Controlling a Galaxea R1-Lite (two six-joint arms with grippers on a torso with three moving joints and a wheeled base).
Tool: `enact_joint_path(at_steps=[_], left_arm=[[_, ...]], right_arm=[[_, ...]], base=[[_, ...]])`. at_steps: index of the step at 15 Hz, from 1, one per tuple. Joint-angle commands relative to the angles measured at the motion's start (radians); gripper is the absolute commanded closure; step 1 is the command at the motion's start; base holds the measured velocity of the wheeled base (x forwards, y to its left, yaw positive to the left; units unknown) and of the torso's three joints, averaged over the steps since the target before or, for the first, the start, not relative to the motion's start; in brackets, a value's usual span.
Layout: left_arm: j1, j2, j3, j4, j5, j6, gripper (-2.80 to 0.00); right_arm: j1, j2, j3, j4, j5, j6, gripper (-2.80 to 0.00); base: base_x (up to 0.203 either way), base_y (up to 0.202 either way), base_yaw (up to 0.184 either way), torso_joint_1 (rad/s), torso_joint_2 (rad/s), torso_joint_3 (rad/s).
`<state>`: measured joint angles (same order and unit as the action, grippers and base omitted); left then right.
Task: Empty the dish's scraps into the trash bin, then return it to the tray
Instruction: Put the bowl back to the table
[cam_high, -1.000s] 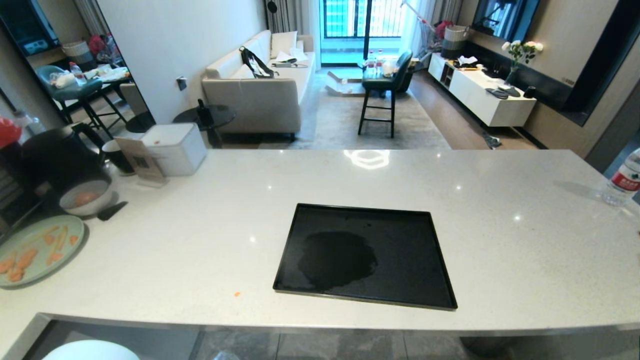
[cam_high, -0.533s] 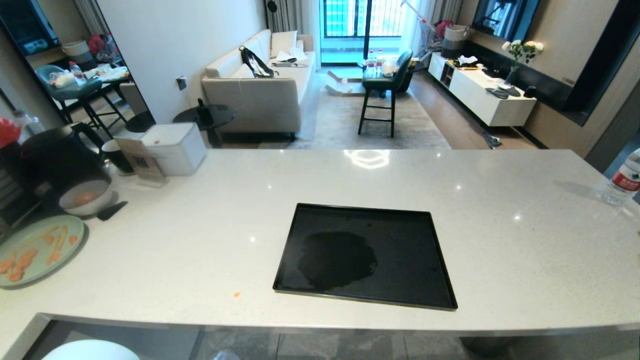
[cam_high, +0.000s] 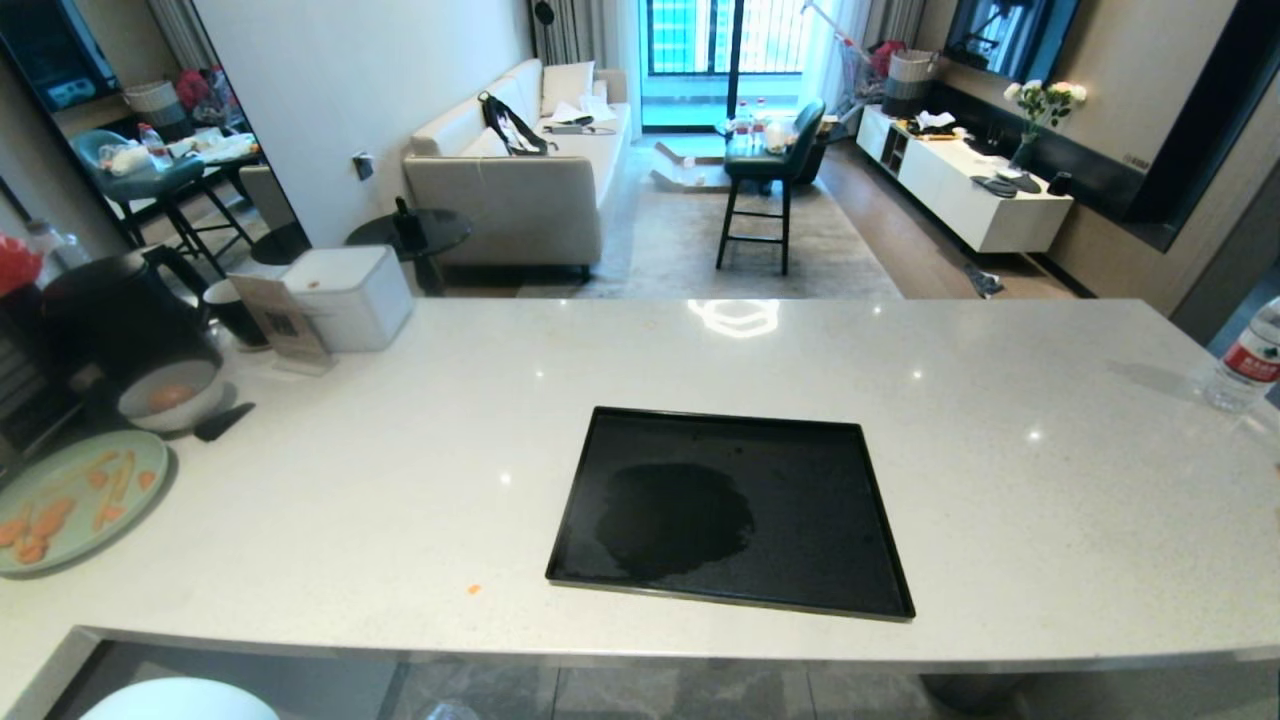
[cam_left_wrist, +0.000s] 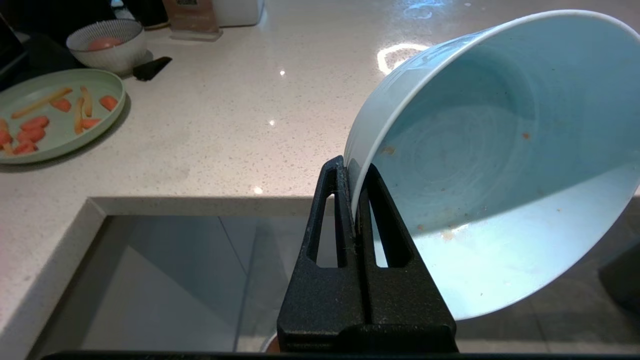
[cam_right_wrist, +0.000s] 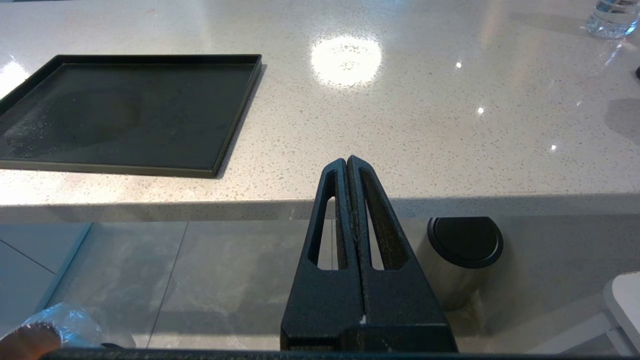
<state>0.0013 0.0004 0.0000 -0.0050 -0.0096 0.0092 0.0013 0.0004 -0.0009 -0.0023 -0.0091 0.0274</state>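
The left gripper (cam_left_wrist: 354, 167) is clamped on the rim of the bowl (cam_left_wrist: 500, 150), one finger inside and one outside the wall. It holds the pale blue bowl tilted on its side, below and in front of the counter's (cam_high: 420, 500) near edge, over the tiled floor. The inside of the bowl shows only a few small specks and smears; no food sticks lie in it. In the head view a rounded pale shape (cam_high: 180, 700) at the bottom left, below the counter's edge, may be the bowl.

The right gripper (cam_right_wrist: 347, 165) hangs below the counter's near edge with its fingers pressed together and nothing between them. Crinkled clear plastic around a brown rim (cam_right_wrist: 45, 332) shows beside it: the trash bin, mostly cut off.

The black tray (cam_high: 735, 510) lies near the counter's front edge, towards the middle, with a dull smear on its floor. A green plate (cam_high: 70, 500) with orange and yellow food pieces sits at the left edge, a grey-white bowl (cam_high: 172, 395) just behind it. A steel bin with a black lid (cam_right_wrist: 462, 250) stands on the floor under the counter.
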Motion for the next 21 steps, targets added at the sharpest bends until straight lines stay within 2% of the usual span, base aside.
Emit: enact_joint_path(at_steps=[1, 4, 5, 7, 11, 15, 17, 21], left_arm=[[0.000, 0.002, -0.008, 0.019, -0.006, -0.006, 0.00], [0.000, 0.025, -0.089, 0.144, -0.025, 0.015, 0.00], [0.000, 0.063, -0.138, 0.209, -0.058, 0.026, 0.00], [-0.002, 0.159, -0.182, 0.259, -0.105, 0.063, 0.00], [-0.014, 0.339, -0.253, 0.262, -0.140, 0.131, 0.00], [-0.037, 0.577, -0.322, 0.166, -0.147, 0.186, 0.00], [-0.047, 0.708, -0.395, 0.139, -0.147, 0.213, 0.00], [-0.140, 0.932, -0.555, 0.126, -0.135, 0.227, 0.00]], right_arm=[[0.000, 0.000, 0.000, -0.001, 0.000, 0.000, 0.00], [0.000, 0.000, 0.001, 0.001, 0.000, 0.000, 0.00], [0.000, 0.000, 0.001, -0.001, 0.000, 0.000, 0.00], [0.000, 0.000, 0.001, 0.000, 0.000, 0.000, 0.00], [0.000, 0.000, 0.001, 0.000, 0.000, 0.000, 0.00], [0.000, 0.000, 0.001, 0.000, 0.000, 0.000, 0.00], [0.000, 0.000, 0.000, 0.000, 0.000, 0.000, 0.00], [0.000, 0.000, 0.000, -0.001, 0.000, 0.000, 0.00]], base=[[0.000, 0.000, 0.000, 0.000, 0.00, 0.000], [0.000, 0.000, 0.000, 0.000, 0.00, 0.000], [0.000, 0.000, 0.000, 0.000, 0.00, 0.000], [0.000, 0.000, 0.000, 0.000, 0.00, 0.000], [0.000, 0.000, 0.000, 0.000, 0.00, 0.000], [0.000, 0.000, 0.000, 0.000, 0.00, 0.000], [0.000, 0.000, 0.000, 0.000, 0.00, 0.000], [0.000, 0.000, 0.000, 0.000, 0.00, 0.000]])
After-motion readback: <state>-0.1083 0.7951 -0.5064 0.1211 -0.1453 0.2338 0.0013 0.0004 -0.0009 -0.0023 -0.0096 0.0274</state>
